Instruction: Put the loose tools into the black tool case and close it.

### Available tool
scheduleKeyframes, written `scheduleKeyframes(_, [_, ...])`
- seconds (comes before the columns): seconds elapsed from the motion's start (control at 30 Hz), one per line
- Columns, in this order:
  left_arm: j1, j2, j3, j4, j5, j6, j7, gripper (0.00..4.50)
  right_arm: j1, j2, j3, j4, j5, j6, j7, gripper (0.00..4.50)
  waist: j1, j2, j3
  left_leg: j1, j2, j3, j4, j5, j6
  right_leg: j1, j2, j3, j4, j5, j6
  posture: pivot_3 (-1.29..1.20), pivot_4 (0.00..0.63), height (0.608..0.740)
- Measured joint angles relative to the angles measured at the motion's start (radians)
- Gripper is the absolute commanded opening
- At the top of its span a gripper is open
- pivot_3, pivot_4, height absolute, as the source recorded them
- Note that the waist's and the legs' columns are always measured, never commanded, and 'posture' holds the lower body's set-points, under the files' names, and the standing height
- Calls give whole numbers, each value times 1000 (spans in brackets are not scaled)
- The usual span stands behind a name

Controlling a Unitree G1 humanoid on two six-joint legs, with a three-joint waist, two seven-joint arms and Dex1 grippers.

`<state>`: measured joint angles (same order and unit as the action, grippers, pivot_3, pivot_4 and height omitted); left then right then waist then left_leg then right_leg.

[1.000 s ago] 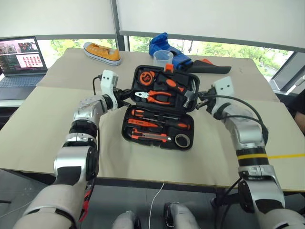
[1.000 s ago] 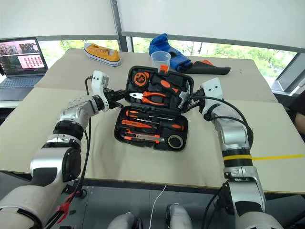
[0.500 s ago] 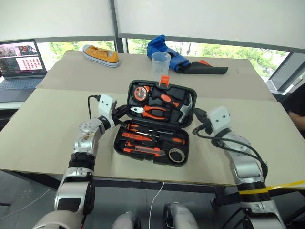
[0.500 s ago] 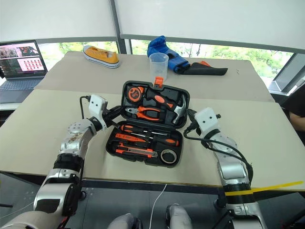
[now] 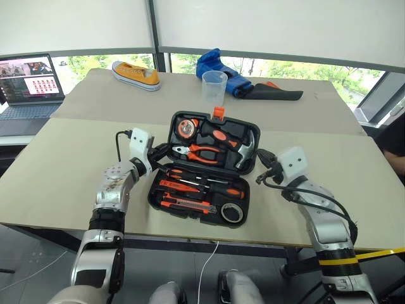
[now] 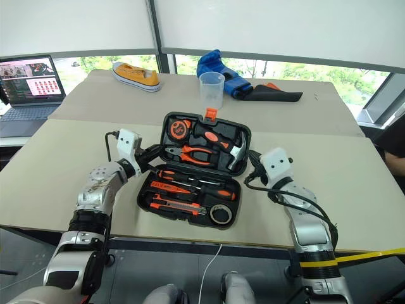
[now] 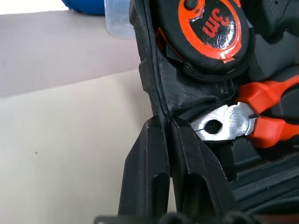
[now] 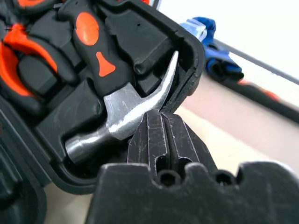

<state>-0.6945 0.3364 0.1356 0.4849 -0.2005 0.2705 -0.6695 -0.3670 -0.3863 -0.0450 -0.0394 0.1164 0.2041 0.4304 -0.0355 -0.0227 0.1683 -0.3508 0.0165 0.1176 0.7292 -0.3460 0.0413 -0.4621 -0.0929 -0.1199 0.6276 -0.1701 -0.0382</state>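
1. Beige table (image 5: 63,158) under windows; its near edge carries the open case (image 5: 152,196), its lid held tilted up between the two arms.
2. Nearest is the case's front half. The tape (image 5: 233,213), the knife (image 5: 183,204) and the screwdrivers (image 5: 202,189) all sit in its slots. I cannot pick out the small tester among them. No loose tool lies on the table around the case, so stowing looks done and only closing remains.
3. Since a second ago both arms have dropped and drawn back towards the robot, and the camera has shifted too. The grippers have stayed at about the same place on the lid's sides, and the case has come towards the robot with them. Over the last half second they have barely moved.
4. The left gripper (image 5: 159,152) has the lid's left rim pinched between its fingers. Its tip touches the case's left rim at the hinge notch, just beside the pliers (image 7: 243,123).
5. The right gripper (image 5: 261,174) likewise pinches the lid's right rim. Its tip is at the lid's right rim, just beside the hammer (image 8: 117,116).
6. Beyond them, the lid (image 5: 253,130) is tilted up with its latch (image 5: 218,113) on the far edge. My guess is that the fingers must keep their hold on the side rims to swing it over.
7. Farthest off stand a cup (image 5: 214,85), a blue cloth (image 5: 218,63), a shoe (image 5: 136,73) and a laptop (image 5: 28,79).
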Motion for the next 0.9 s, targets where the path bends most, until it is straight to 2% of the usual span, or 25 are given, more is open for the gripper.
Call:
scheduleKeyframes(0.17, [-128, 36, -20, 129, -2, 163, -23, 14, -139, -7, -22, 27, 105, 343, 10, 0, -2, 0, 0, 1, 0, 0, 1, 1, 1, 1, 0, 0, 0, 0, 0, 0, 150, 724])
scheduleKeyframes(0.23, [-181, 43, -22, 191, -4, 213, -37, 600, -188, -9, -42, 46, 138, 461, 8, 0, -1, 0, 0, 1, 0, -1, 0, 1, 1, 1, 0, -1, 1, 0, 0, 0, 150, 724])
scheduleKeyframes(0.33, [-237, 51, -22, 253, -4, 256, -62, 1539, -218, -21, -39, 75, 143, 550, 18, 794, -1, 0, 0, -1, 0, -2, -1, 1, 1, 1, 1, -2, 0, 0, -1, 0, 150, 724])
scheduleKeyframes(0.47, [-304, 58, -24, 315, -2, 282, -87, 2946, -275, -10, -39, 147, 143, 607, 2, 2153, -1, 0, 0, -2, -1, -1, -1, 1, 1, 0, 0, -2, -2, 0, 0, 0, 150, 724])
scheduleKeyframes(0.53, [-321, 63, -25, 321, -2, 298, -102, 3785, -296, -10, -41, 150, 143, 615, 0, 2884, -1, 0, 0, -2, -1, -1, -1, 1, 1, 0, 0, -2, -2, 0, 0, 0, 150, 724])
scheduleKeyframes(0.6, [-352, 67, -26, 358, -2, 319, -115, 4431, -334, -9, -49, 165, 145, 648, -8, 2890, -1, 0, 0, -3, -1, -1, -1, 1, 1, 0, 0, -3, -2, 0, 0, 0, 150, 724])
scheduleKeyframes(0.87, [-482, 60, -26, 557, 16, 320, -88, 4431, -409, -5, -47, 283, 142, 755, -31, 2890, -3, 0, 0, -2, -1, -1, -1, 1, 1, 0, 0, -2, -1, 0, 0, 0, 150, 724])
scheduleKeyframes(0.9, [-493, 54, -26, 592, 22, 317, -85, 4188, -410, -5, -45, 292, 142, 767, -31, 2890, -3, 0, 0, -2, -1, -1, -1, 1, 1, 0, 0, -3, -1, 0, 0, 0, 150, 724])
